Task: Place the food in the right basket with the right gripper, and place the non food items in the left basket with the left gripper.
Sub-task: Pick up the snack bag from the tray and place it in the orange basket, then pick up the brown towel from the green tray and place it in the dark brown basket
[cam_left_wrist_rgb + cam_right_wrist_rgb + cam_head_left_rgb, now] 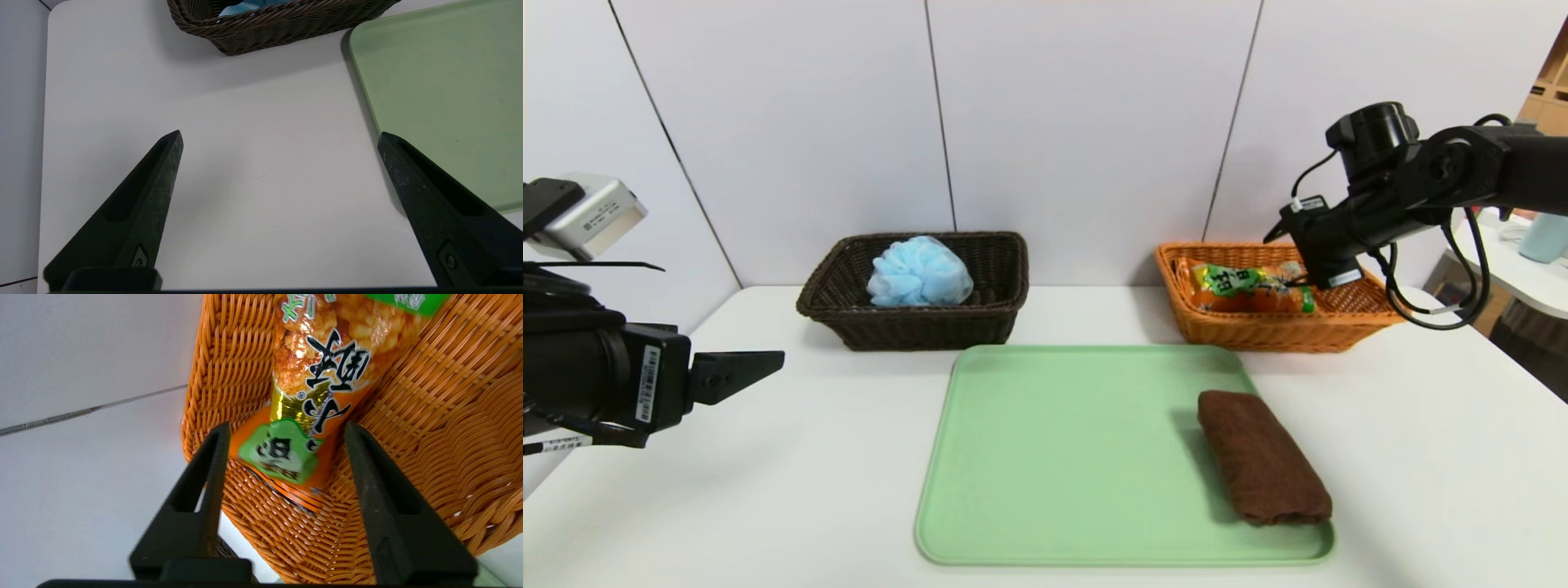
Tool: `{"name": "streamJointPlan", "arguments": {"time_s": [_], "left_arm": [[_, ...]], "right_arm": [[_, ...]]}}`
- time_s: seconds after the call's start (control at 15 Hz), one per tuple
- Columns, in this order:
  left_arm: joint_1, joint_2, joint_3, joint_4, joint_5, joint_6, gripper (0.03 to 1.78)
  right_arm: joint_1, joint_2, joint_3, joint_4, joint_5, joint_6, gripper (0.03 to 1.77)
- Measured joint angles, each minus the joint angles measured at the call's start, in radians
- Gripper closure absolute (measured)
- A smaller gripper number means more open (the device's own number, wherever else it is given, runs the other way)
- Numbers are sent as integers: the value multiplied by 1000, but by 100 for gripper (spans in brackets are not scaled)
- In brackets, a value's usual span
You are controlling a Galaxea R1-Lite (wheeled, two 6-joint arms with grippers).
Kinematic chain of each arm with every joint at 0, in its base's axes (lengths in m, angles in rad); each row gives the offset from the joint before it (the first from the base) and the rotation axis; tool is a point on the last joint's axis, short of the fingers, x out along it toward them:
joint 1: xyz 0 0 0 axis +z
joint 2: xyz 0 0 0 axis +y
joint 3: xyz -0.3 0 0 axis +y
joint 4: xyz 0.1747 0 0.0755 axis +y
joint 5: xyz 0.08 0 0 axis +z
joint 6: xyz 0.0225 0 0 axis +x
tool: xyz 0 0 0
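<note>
In the woven orange basket (1347, 327), a glossy crinkled snack packet (1245, 287).

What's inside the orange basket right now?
One snack packet lies inside the orange basket, with the right gripper open around its end. The packet and the near wall hide part of the basket floor, so anything beneath cannot be seen.

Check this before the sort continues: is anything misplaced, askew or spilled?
Nothing stands out. The blue bath pouf sits in the dark basket, the snack bag in the orange basket. The rolled brown towel on the green tray awaits sorting.
</note>
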Motion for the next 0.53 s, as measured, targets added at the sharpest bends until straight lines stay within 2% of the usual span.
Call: {"name": "streamJointPlan", "arguments": {"time_s": [0.2, 0.53], "left_arm": [[0, -2, 0, 0, 3, 0, 12], [0, -5, 0, 0, 3, 0, 12]], "right_arm": [[1, 1, 0, 2, 1, 1, 53], [1, -4, 0, 14, 1, 1, 33]]}}
